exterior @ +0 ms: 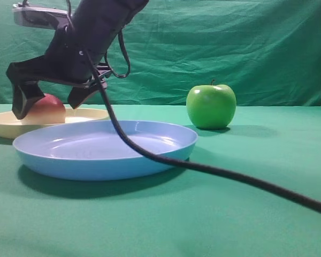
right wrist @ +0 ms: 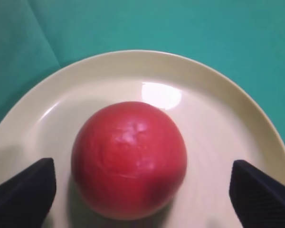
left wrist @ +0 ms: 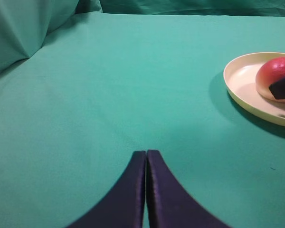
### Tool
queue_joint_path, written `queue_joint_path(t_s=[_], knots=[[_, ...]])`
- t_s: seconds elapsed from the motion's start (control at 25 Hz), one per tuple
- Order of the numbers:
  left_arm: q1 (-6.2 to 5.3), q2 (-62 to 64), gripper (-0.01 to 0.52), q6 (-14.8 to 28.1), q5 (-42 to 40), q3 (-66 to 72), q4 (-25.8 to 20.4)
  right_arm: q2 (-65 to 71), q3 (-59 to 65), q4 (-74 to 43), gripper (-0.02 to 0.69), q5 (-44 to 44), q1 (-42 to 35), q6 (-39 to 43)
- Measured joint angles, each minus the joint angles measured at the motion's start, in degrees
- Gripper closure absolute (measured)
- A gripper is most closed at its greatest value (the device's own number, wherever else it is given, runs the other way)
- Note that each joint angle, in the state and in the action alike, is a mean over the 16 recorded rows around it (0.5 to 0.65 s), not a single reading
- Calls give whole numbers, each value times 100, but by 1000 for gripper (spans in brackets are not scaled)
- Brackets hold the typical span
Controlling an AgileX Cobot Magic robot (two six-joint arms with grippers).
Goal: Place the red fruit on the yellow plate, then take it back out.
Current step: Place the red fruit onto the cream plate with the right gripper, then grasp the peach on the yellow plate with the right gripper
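You have a green cloth table [exterior: 267, 225] carrying the yellow plate [exterior: 5, 127], a blue plate [exterior: 104, 155], an apple [exterior: 211, 106] and a trailing cable [exterior: 246, 181].

Even, fairly bright light falls from above. The blue plate [exterior: 104, 147] and green apple [exterior: 211, 106] cast soft shadows on the cloth. A white glare patch sits on the yellow plate [right wrist: 161, 93]. The red fruit [right wrist: 128, 159] looks slightly soft close up.

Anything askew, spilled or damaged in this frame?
Nothing stands out. The red fruit sits intact on the yellow plate, the right claw open around it without touching. The blue plate and green apple rest upright on the cloth.
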Motion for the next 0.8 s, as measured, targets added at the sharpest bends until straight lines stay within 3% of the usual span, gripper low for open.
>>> queue_joint_path(t_s=[0.48,0.6,0.8], knots=[[0,0,514,0,0,0,0,-1725,-129,-426,597,2064,-355,897],[0,0,514,0,0,0,0,-2258,-51,-569,651,2437,-381,1209],[0,0,514,0,0,0,0,-3237,371,-743,665,2712,-400,1636]])
